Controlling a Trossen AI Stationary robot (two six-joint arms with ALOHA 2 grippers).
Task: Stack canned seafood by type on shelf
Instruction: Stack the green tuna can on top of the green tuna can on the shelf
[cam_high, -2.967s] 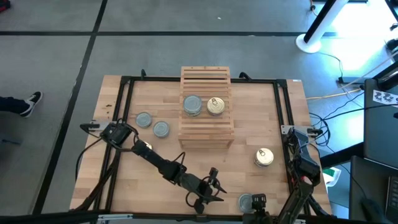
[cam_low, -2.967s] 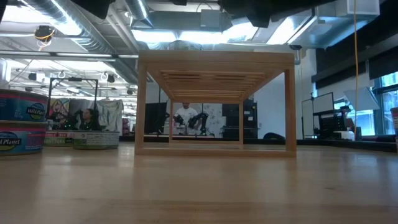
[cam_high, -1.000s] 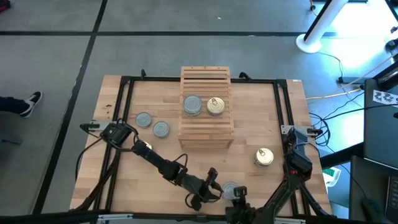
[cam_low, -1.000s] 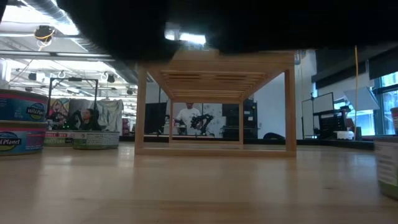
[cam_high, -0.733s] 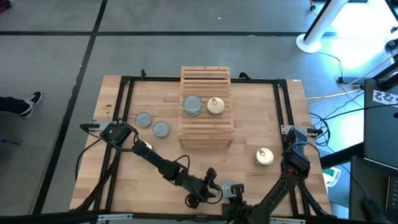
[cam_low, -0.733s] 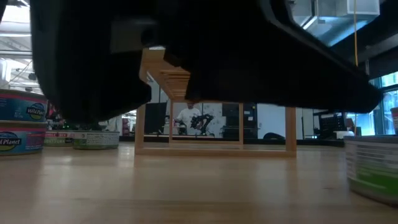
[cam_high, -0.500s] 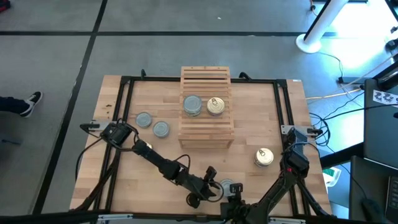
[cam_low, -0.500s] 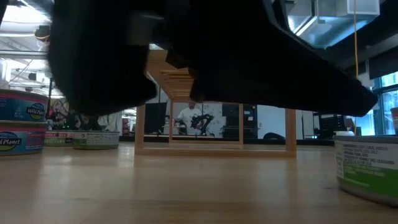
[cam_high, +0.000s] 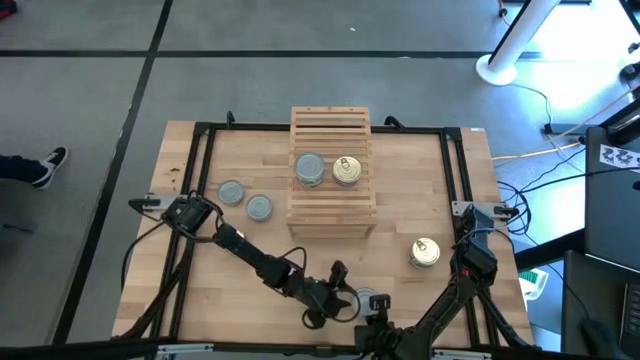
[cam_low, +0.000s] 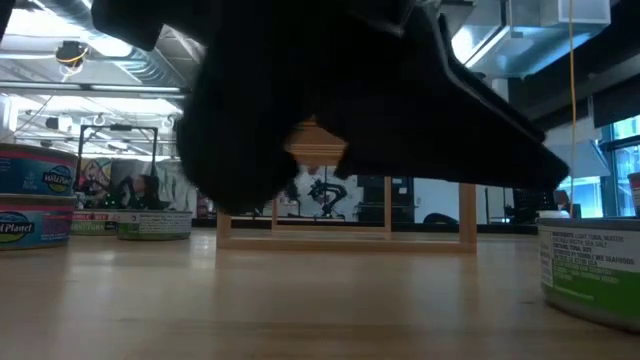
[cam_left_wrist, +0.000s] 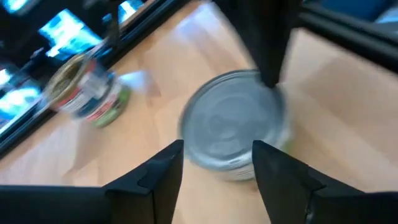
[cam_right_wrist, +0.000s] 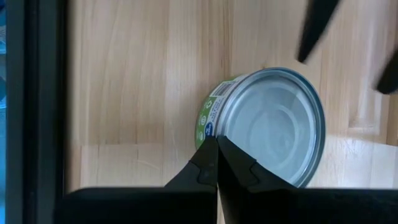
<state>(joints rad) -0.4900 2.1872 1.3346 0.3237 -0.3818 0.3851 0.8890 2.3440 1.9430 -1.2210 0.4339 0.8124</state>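
Note:
A grey-topped can with a green label stands flat on the table near its near edge. My right gripper is shut and stands at the can's side. My left gripper is open and faces the same can from the table's left. Its fingertips are just short of the can, and I cannot tell whether they touch it. The slatted shelf carries a grey can and a golden can. Two grey cans rest on the table left of the shelf. A golden can rests on the right. My right gripper has its shut fingertips against the can's side wall, at the green label just under the rim. The fingers slant down from the table's near right side. The can stands upright with its bottom flat on the table.
A black metal frame runs around the tabletop. In the low view, stacked cans show at the far left and the dark arms fill the upper middle. Bare wood lies between the shelf and the grippers.
My right gripper has pushed the grey can a little along the table toward its left edge, closer to my left gripper. The can has stayed upright. My left gripper has tipped a little toward the can.

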